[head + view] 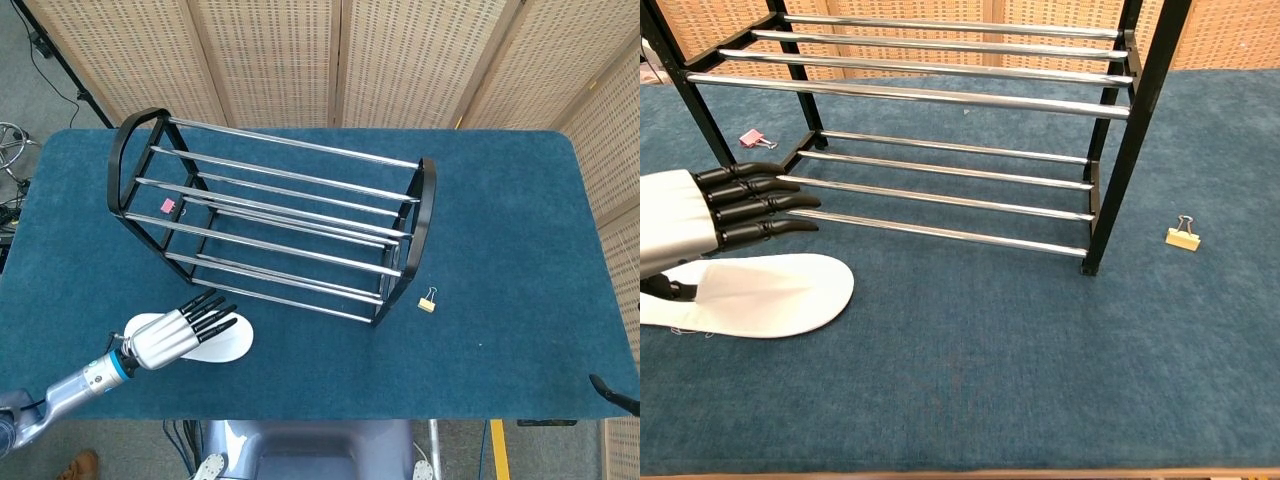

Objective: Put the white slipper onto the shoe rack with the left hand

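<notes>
The white slipper (pixel 229 343) (pixel 780 296) lies flat on the blue table, in front of the left end of the shoe rack (pixel 270 215) (pixel 940 100). My left hand (pixel 178 334) (pixel 700 212) hangs over the slipper's left part with its palm down. Its black fingers (pixel 760 200) are straight and apart, pointing toward the rack's low rails. The thumb sits low by the slipper's strap, and I cannot tell whether it touches. Nothing is held. At the lower right edge of the head view, a thin dark sliver (pixel 614 390) may be my right hand.
A gold binder clip (pixel 428 300) (pixel 1182 236) lies on the cloth right of the rack's near right leg. Behind the rack's left end lies a pink clip (pixel 167 206) (pixel 752 138). Folding screens stand behind the table.
</notes>
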### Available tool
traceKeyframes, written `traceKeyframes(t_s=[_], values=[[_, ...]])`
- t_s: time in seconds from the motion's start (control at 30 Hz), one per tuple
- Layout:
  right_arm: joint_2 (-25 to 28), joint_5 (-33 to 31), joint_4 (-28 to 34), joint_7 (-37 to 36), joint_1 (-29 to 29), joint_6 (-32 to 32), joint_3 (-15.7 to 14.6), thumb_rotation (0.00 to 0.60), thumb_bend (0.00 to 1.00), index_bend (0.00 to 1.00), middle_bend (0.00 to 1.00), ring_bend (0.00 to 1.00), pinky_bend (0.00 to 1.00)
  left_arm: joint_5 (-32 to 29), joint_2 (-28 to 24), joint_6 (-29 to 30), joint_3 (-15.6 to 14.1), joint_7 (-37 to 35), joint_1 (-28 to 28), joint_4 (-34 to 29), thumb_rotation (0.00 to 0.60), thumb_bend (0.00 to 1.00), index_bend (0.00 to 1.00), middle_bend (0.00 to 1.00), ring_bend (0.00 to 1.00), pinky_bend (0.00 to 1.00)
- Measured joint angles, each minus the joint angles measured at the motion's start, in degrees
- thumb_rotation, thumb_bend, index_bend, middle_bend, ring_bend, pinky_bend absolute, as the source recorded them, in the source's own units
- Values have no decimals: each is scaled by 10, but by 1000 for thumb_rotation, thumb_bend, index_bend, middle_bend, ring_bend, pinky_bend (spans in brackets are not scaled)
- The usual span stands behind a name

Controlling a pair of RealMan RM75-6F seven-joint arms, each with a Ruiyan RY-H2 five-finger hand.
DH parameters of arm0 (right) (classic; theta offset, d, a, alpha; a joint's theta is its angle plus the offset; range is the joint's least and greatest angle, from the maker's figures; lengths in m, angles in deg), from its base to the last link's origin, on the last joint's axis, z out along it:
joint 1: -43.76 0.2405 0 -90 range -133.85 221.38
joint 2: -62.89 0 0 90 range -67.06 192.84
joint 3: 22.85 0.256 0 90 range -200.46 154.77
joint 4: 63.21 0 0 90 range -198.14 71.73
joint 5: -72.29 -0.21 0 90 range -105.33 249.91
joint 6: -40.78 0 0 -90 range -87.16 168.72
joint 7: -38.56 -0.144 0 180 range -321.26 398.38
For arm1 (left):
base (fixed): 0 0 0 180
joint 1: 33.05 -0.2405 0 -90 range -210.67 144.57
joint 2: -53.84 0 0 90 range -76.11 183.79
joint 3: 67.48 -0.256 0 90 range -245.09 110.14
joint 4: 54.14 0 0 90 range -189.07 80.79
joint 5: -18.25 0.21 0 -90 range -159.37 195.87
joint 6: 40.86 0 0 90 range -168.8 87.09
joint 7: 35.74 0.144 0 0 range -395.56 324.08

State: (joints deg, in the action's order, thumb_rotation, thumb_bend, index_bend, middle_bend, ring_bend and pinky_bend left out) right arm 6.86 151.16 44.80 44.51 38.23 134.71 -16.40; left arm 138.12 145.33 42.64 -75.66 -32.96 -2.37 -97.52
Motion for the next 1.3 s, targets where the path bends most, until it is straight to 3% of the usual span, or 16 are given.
traceKeyframes(t_s=[0.1, 0.2, 0.37, 0.57, 0.77, 1.3], values=[[0, 0, 0, -1, 0, 0, 0, 600, 0, 0, 0, 0, 0, 0, 10, 4, -6, 6, 3, 10, 600, 184, 50, 0, 1, 100], [1, 1, 1, -2, 0, -1, -1, 600, 0, 0, 0, 0, 0, -1, 17, 8, -11, 2, 4, 14, 600, 273, 157, 26, 66, 195], [3, 4, 2, -4, -1, -1, -2, 600, 0, 0, 0, 0, 0, 0, 32, 15, -22, -18, 7, 27, 600, 450, 336, 227, 246, 305], [5, 4, 1, -8, -2, -1, -3, 600, 0, 0, 0, 0, 0, 0, 60, 42, -29, -23, 6, 63, 600, 530, 499, 379, 386, 395], [5, 5, 2, -9, -1, -2, -3, 600, 0, 0, 0, 0, 0, -12, 72, 68, -30, -43, 3, 80, 600, 536, 554, 440, 451, 420], [2, 4, 2, -4, -1, -3, -4, 600, 0, 0, 0, 0, 0, -47, 93, 158, -14, -105, -5, 90, 600, 526, 569, 454, 462, 428]])
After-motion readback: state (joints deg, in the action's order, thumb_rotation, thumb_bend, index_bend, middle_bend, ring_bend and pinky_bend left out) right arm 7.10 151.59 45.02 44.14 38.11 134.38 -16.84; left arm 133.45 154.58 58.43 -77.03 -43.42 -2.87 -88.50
